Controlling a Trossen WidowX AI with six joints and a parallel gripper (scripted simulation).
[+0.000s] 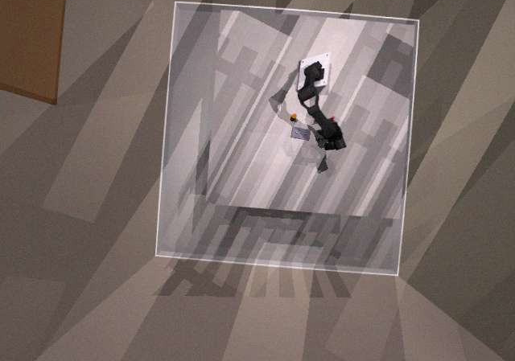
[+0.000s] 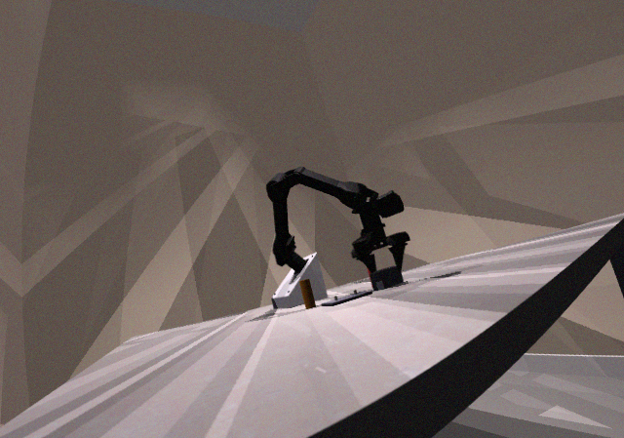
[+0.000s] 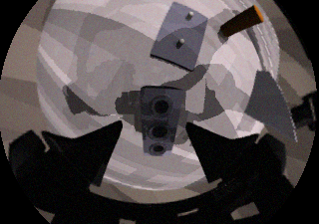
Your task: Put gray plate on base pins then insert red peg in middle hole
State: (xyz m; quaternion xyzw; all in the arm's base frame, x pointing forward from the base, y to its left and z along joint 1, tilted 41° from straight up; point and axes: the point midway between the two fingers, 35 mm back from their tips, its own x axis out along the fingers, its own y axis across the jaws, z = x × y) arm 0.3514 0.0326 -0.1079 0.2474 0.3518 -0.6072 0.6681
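Note:
The gray plate (image 2: 387, 279) (image 3: 150, 116), a thick block with three holes in a row, stands on the table beside the base. It is mostly hidden under the arm in the top view. My gripper (image 2: 387, 271) (image 3: 155, 124) is open, its fingertips low on either side of the plate with gaps to it in the wrist view. The flat base (image 1: 300, 136) (image 2: 346, 298) (image 3: 171, 30) lies near the plate, and its two pins are bare. The red peg (image 1: 332, 117) (image 2: 369, 273) shows only in part past the arm and a finger; it is not seen in the wrist view.
An orange-topped cylinder (image 1: 293, 116) (image 2: 307, 294) (image 3: 241, 22) stands close to the base. The arm's white mount (image 1: 325, 63) (image 2: 315, 277) is behind them. A brown panel (image 1: 29, 37) lies outside the table, at the upper left of the top view.

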